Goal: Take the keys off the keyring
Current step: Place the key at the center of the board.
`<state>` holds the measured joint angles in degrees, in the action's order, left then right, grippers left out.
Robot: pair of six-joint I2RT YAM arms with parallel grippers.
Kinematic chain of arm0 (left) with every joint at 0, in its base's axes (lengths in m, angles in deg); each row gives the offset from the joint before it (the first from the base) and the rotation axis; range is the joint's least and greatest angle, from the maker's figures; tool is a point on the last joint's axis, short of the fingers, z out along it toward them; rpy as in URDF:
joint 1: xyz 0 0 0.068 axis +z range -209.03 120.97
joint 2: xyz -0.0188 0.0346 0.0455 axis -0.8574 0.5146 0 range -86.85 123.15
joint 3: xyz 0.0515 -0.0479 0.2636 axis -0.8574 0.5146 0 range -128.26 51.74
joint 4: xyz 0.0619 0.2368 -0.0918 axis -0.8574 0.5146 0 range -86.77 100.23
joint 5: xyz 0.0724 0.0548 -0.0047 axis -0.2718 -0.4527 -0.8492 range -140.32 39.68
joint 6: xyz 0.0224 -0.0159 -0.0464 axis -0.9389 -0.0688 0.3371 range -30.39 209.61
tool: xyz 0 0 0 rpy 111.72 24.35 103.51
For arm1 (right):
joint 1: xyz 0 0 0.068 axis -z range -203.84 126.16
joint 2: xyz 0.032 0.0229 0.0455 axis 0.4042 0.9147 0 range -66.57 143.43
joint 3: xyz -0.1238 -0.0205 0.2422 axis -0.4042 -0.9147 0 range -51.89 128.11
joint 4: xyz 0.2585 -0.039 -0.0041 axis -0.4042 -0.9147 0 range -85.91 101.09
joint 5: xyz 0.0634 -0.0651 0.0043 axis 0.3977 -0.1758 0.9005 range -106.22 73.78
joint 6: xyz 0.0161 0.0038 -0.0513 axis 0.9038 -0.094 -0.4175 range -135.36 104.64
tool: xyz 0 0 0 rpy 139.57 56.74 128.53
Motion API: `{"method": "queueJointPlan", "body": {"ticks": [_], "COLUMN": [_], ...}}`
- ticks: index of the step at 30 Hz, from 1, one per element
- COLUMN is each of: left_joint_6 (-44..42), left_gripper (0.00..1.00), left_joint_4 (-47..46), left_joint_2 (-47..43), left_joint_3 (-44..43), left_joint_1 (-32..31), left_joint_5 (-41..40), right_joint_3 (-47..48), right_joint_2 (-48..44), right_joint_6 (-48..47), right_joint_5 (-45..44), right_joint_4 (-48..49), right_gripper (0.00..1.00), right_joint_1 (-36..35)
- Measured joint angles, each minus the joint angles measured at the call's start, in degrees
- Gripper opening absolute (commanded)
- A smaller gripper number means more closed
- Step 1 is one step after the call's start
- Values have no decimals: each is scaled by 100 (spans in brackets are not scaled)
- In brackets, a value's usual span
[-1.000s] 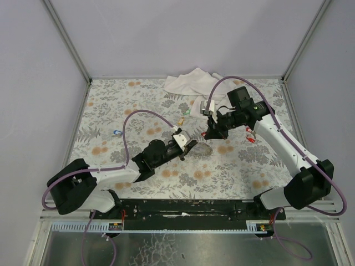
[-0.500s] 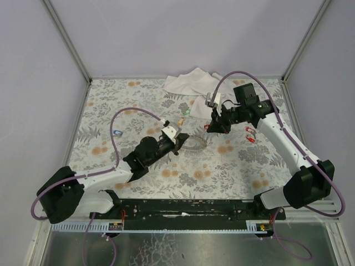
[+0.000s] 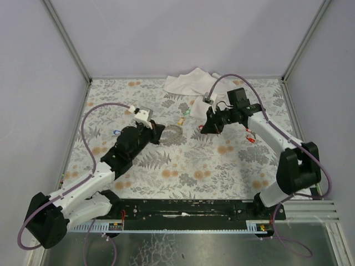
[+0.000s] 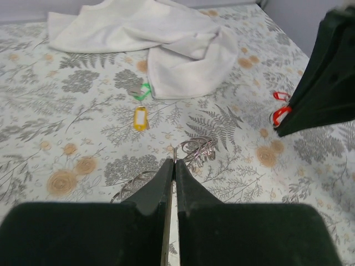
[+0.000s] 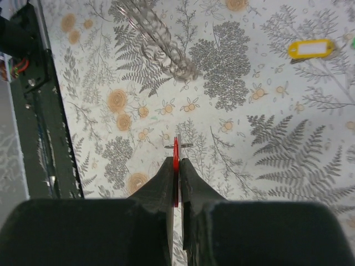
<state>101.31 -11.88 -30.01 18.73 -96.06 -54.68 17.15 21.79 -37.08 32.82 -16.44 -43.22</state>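
From above, the left gripper [image 3: 159,132] holds the wire keyring above the table [image 3: 233,172]. Its wrist camera shows fingers [image 4: 158,185] pressed together on the keyring. The right wrist camera: right gripper [image 5: 176,162] pinching a red key [image 5: 176,148] (keyring well apart).

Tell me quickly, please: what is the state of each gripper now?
Left gripper: closed, jaws pinching the thin silvery wire keyring.
Right gripper: closed, jaws holding a small flat red key.
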Motion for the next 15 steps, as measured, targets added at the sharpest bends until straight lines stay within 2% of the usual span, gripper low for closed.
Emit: {"method": "queueJointPlan", "body": {"ticks": [6,15], "left_joint_6": [459,686], "left_gripper": [0,0], "left_joint_4": [883,2149], "left_joint_2": [-345,-824], "left_joint_3": [-579,-1644], "left_joint_1": [297,496], "left_joint_5": [-170,-306], "right_joint_3": [162,2009], "right_joint_2": [1163,3519], "right_joint_6": [984,2155], "right_joint_5": [245,111], "right_joint_4": [680,1165], "right_gripper": [0,0], "right_joint_1": [-140,-1224]}}
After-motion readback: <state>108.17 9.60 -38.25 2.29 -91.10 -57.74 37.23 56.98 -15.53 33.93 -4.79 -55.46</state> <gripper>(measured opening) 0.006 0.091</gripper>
